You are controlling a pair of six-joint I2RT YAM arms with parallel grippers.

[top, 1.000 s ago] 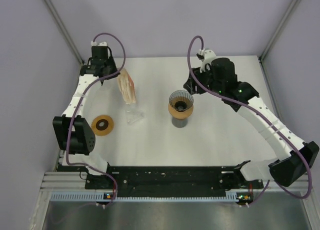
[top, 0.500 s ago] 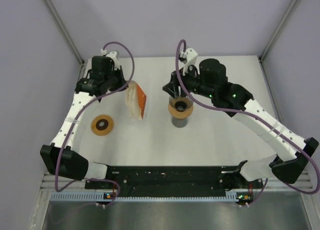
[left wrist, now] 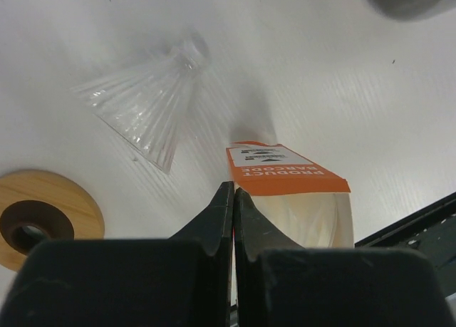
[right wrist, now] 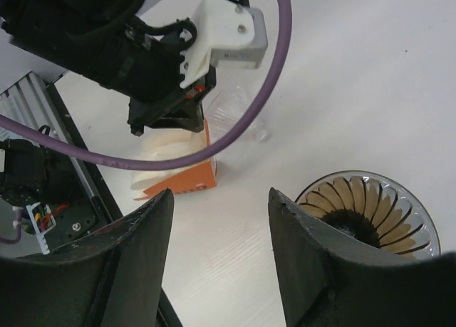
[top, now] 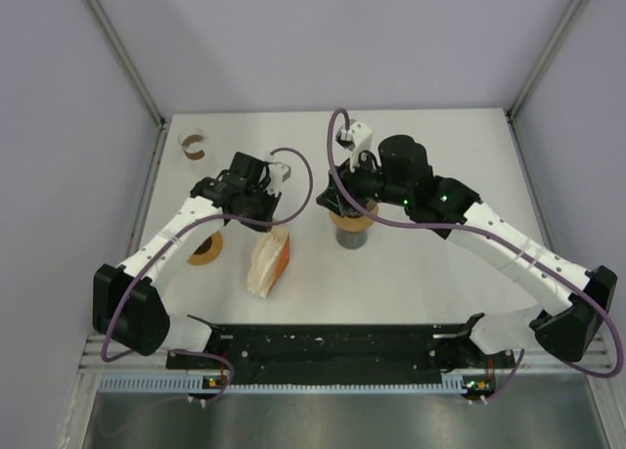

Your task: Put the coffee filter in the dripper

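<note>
The coffee filters are a cream stack in an orange-edged pack (top: 269, 263), hanging just above the table left of centre. My left gripper (top: 265, 231) is shut on the pack's edge. In the left wrist view its jaws (left wrist: 234, 191) meet beside the orange label (left wrist: 288, 172). The dripper (top: 352, 224), ribbed glass with a wooden collar on a grey stand, sits mid-table. My right gripper (top: 342, 197) hovers open over the dripper's left rim. In the right wrist view the fingers (right wrist: 221, 199) gape over bare table, with the dripper (right wrist: 363, 213) at lower right and the pack (right wrist: 178, 174) at left.
A clear ribbed plastic cone (left wrist: 142, 106) lies on its side near the pack, hidden under the left arm from above. A wooden ring (top: 205, 250) lies left of the pack. A clear glass cup (top: 196, 144) stands at the back left corner.
My left arm has swung the filter pack from the back left toward the near middle. My right gripper has moved left, over the dripper.
</note>
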